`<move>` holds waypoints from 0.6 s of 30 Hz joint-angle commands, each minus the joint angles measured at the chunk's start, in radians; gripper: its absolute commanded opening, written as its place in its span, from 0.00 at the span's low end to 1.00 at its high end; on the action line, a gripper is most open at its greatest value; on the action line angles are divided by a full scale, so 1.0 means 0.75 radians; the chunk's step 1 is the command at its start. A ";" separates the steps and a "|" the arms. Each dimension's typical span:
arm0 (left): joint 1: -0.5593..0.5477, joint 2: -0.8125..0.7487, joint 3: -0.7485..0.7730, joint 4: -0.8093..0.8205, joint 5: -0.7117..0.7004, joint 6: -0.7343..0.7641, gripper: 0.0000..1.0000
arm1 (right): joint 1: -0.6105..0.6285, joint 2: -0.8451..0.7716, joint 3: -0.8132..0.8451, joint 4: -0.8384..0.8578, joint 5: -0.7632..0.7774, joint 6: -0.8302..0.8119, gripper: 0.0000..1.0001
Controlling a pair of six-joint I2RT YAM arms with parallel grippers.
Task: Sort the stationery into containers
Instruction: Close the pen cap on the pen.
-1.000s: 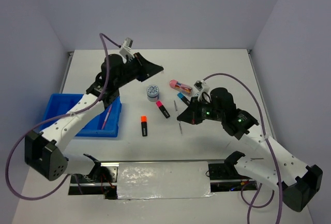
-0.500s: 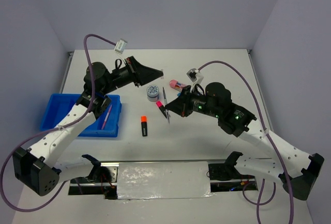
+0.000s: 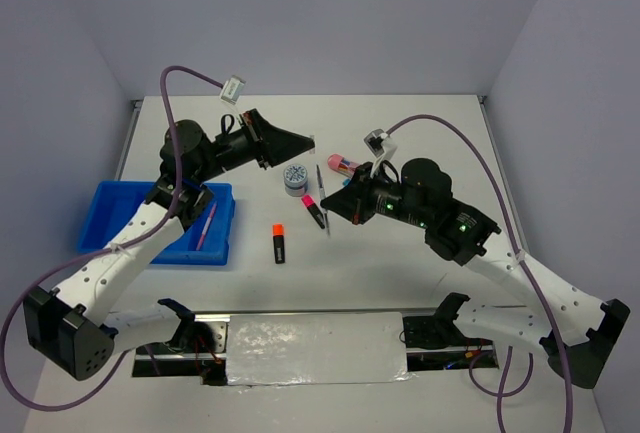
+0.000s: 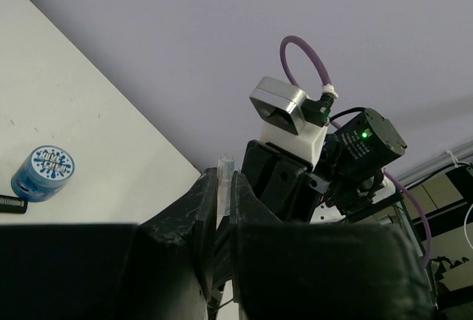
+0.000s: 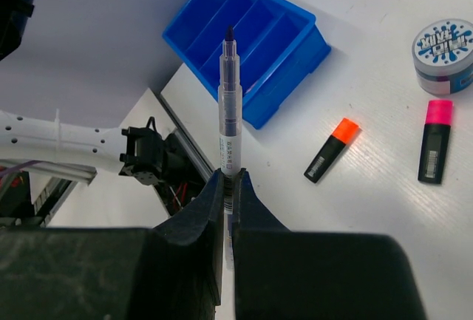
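Right gripper [image 5: 228, 177] clamped on pen [image 5: 230, 98], upright at frame centre. Left gripper [image 4: 224, 181]: jaws hold the clear cap, apart from the pen.

The tray [image 3: 110, 215] sits on the left of the desk [image 3: 430, 128], with a thin pen [image 3: 206, 226] in its right compartment. Right of the tray lies a highlighter [image 3: 279, 243]. Another highlighter [image 3: 315, 211] lies further right, before a round tub [image 3: 295, 177].
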 commanded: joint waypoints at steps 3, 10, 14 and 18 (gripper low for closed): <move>0.007 0.017 -0.025 0.110 0.047 0.014 0.00 | 0.016 -0.006 0.089 0.036 -0.017 -0.044 0.00; 0.007 0.033 -0.044 0.138 0.060 0.002 0.00 | 0.018 0.004 0.107 0.042 -0.037 -0.046 0.00; 0.007 0.033 -0.066 0.159 0.062 -0.008 0.00 | 0.020 0.004 0.099 0.057 -0.037 -0.033 0.00; 0.007 0.031 -0.081 0.161 0.062 -0.010 0.00 | 0.020 0.004 0.099 0.055 -0.025 -0.029 0.00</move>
